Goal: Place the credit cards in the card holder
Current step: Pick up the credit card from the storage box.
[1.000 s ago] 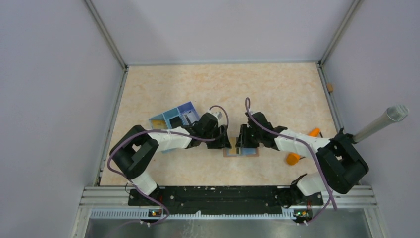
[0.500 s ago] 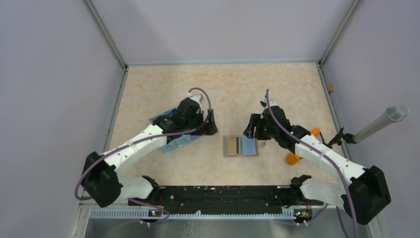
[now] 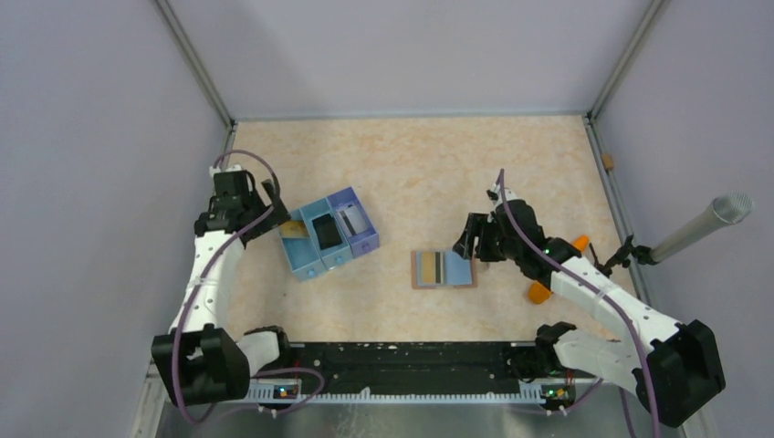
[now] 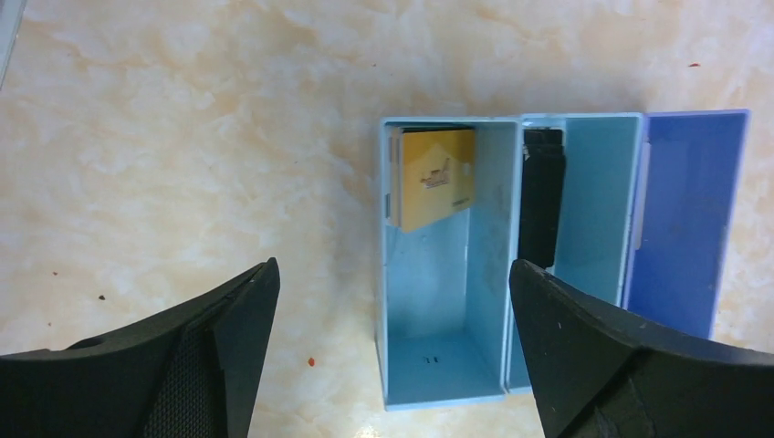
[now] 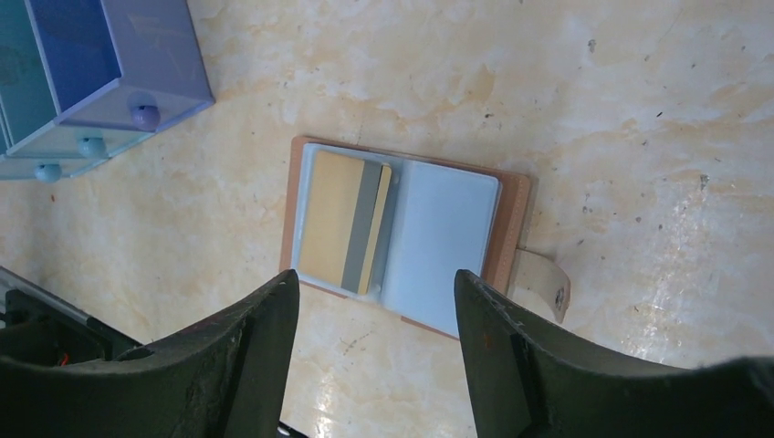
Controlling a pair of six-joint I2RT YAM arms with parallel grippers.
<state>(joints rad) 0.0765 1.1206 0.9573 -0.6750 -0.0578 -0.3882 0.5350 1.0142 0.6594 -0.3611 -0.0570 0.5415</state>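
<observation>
The brown card holder [image 5: 517, 212] lies open on the table, also in the top view [image 3: 418, 271]. A yellow-gold card with a grey stripe [image 5: 339, 219] sits in its left half. A light blue inner panel covers its right half. My right gripper [image 5: 374, 356] is open and empty, just off the holder's right end [image 3: 472, 240]. Another yellow card [image 4: 435, 176] stands in the blue box's leftmost compartment [image 3: 294, 229]. My left gripper [image 4: 392, 365] is open and empty, left of the box [image 3: 265, 199].
The blue box [image 4: 488, 274] has three compartments; a black object [image 4: 541, 196] is in the middle one. The box also shows in the top view [image 3: 360, 239]. An orange carrot-shaped object [image 3: 540, 292] lies right of the holder. A tan strap [image 5: 545, 280] sticks out of the holder.
Both grippers have left the holder, which now lies uncovered. My left arm has swung far left, past the blue box. My right gripper has backed off slightly to the right.
</observation>
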